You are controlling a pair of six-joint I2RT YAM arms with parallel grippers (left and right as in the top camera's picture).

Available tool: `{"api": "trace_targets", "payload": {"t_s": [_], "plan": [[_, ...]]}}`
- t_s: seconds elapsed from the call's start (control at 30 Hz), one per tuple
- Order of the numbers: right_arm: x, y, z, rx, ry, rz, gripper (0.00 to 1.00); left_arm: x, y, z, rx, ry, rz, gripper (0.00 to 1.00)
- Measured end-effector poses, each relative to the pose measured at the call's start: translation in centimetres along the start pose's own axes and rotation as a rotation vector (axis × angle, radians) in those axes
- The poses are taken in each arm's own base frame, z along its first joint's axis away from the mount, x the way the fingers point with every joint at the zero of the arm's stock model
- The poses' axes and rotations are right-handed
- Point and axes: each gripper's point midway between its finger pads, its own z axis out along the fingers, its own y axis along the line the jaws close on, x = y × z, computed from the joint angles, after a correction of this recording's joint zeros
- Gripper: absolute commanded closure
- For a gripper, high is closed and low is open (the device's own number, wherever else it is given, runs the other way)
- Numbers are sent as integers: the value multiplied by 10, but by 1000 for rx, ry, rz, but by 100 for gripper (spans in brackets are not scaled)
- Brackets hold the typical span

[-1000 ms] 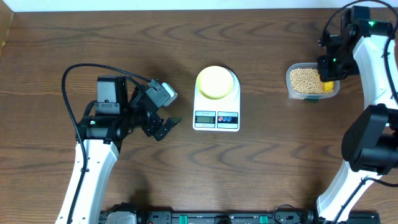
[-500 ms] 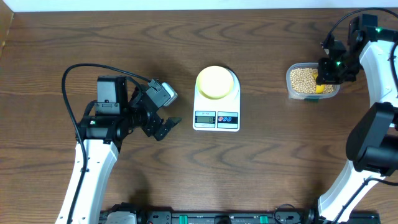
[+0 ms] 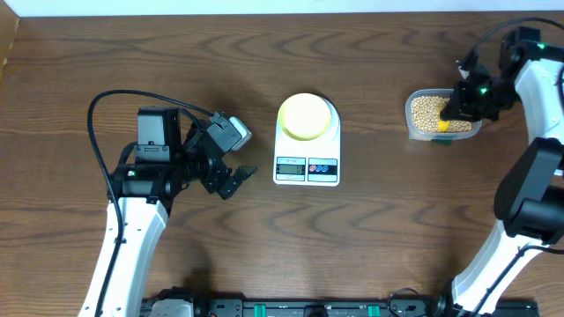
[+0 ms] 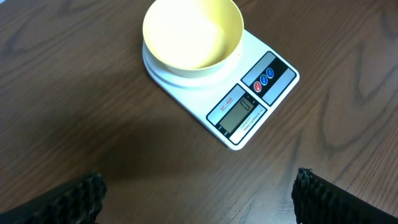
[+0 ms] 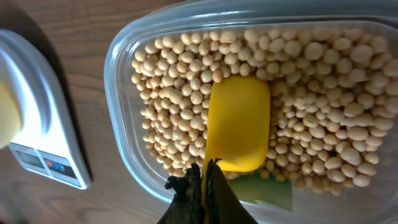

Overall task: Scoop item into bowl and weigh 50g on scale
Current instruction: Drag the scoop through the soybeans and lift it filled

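The pale yellow-green bowl [image 3: 306, 115] sits empty on the white scale [image 3: 307, 167]; both also show in the left wrist view, the bowl [image 4: 192, 34] and the scale [image 4: 249, 106]. Many tan beans [image 5: 174, 118] fill a clear plastic container [image 3: 441, 115] at the right. My right gripper [image 5: 205, 177] is shut on the handle of a yellow scoop [image 5: 238, 124], whose cup rests bottom-up on the beans; it also shows in the overhead view [image 3: 443, 124]. My left gripper [image 3: 231, 180] is open and empty, left of the scale.
The container's rim [image 5: 124, 155] is close around the scoop. A corner of the scale [image 5: 37, 124] shows left of it. A black cable [image 3: 106, 106] loops by the left arm.
My right gripper has moved left over the container and the scoop has gone lower and further into the beans. The left arm has not moved.
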Motion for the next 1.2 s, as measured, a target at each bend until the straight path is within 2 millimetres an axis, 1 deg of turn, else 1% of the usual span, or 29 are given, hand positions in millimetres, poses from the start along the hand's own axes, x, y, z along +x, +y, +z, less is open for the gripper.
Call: {"api": "trace_targets", "payload": {"t_s": [0.33,0.6,0.8,0.97,1.2], "plan": [[0,-14,-5,-121,-40,84,99,0,0,0,0,0,0,2],[-1,-12,-1,-216,-70,105,99,0,0,0,0,0,0,2],[0,-10,-3,-251,-76,117,99,0,0,0,0,0,0,2],[3,-17,-11,-291,-85,164,99,0,0,0,0,0,0,2],[3,-38,-30,-359,-150,238,99,0,0,0,0,0,0,2]]}}
